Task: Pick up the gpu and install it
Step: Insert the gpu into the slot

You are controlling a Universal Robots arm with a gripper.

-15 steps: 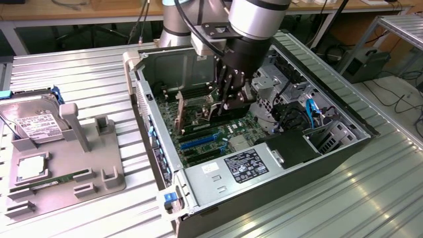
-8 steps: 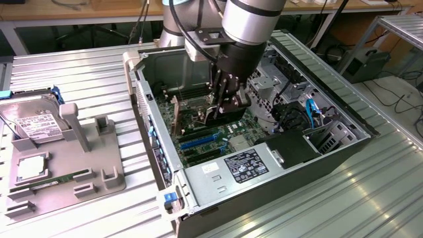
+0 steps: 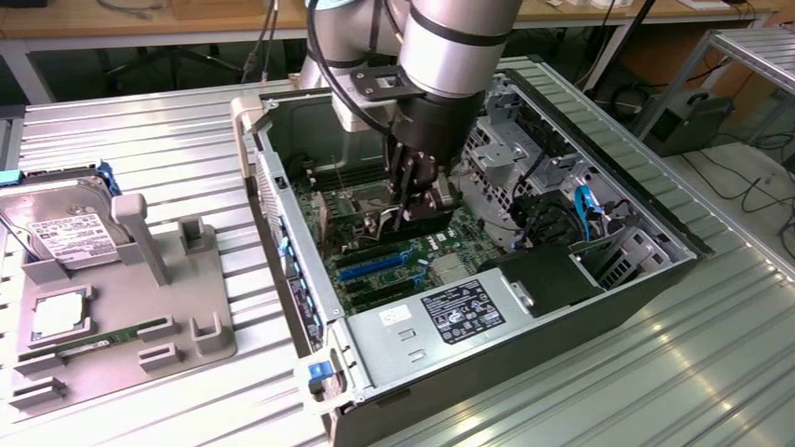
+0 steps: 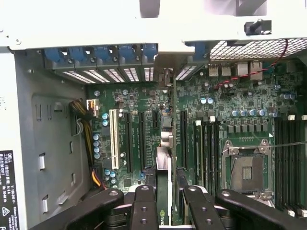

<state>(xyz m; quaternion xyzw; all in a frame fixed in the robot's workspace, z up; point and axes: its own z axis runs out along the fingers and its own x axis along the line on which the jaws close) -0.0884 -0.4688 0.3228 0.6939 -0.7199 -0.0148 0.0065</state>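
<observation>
The tool (image 4: 164,187) pinches the gpu (image 4: 163,203) between its fingers (image 4: 144,206), inside the open computer case (image 3: 621,200) and over the motherboard (image 4: 225,103). In the wrist view the card stands on edge, a thin strip seen from above with a green logo near the grip.

It sits beside the CPU socket (image 4: 249,167), on the socket's side toward the white PCI slot (image 4: 113,139). The dark memory slots (image 4: 206,143) lie between socket and card. Its long axis runs parallel to the black expansion slots (image 4: 142,139) on that same side of the socket. It points straight away from the tool toward the row of slot covers (image 4: 100,74) with blue latches at the case's rear wall, and its far end comes close to a gap in that row.

The relation that seems to matter is the card's lower edge against the slot beneath it. The two look parallel and lined up, with a black slot flanking the card on either side. The card hides the slot under it, so it is unclear whether the edge touches it or sits in it.

In the exterior view the arm comes down steeply and the tool (image 3: 416,200) sits low in the case, just beside the socket. Well apart from the socket, outside the case, a hard drive (image 3: 62,233) and a memory stick (image 3: 106,337) rest on a gray fixture (image 3: 199,307) on the ribbed metal surface (image 3: 149,140).
</observation>
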